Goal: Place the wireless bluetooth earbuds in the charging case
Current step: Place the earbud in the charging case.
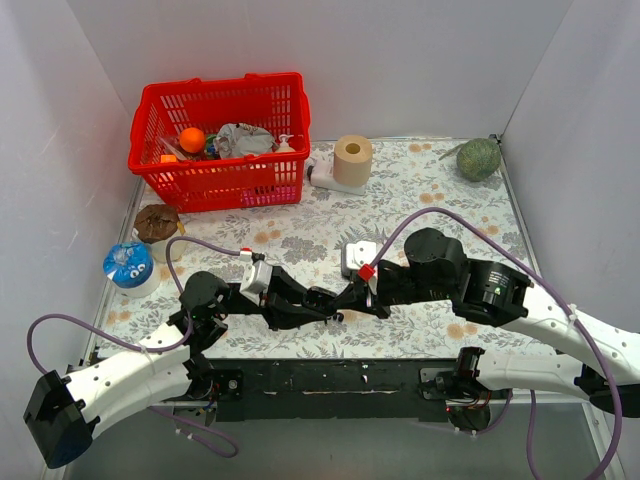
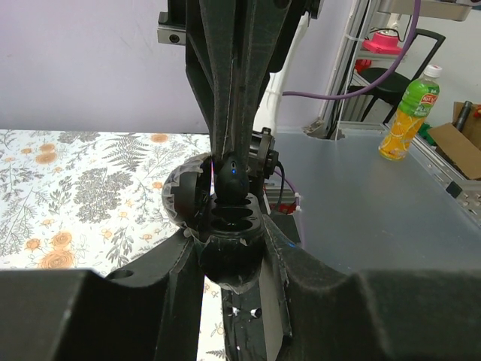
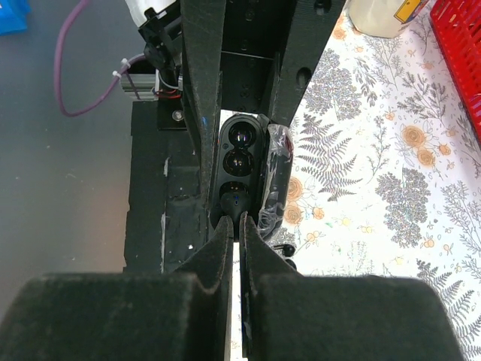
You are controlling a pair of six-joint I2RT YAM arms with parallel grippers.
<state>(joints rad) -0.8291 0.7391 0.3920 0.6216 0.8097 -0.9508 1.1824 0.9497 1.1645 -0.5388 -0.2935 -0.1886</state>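
The right gripper [image 3: 239, 227] pinches one earbud [image 3: 234, 201] at its fingertips, jaws almost pressed together, at the mouth of the open charging case [image 3: 240, 147], which the left gripper [image 2: 227, 259] clamps by its sides. The bud looks tiny, light, hard and slippery, so it is probably best held gently across its body

Top view: bright, even overhead light; the arms [image 1: 480, 290] cast only soft, faint shadows on the floral surface [image 1: 400, 170]. Wrist views: the left gripper [image 2: 228, 248] and right gripper [image 3: 237, 226], close to the lens, appear dark, featureless and blurred. An earbud [image 2: 233, 171] shows 1 blue glint; the case [image 3: 239, 150] holds small reflections in 2 sockets.
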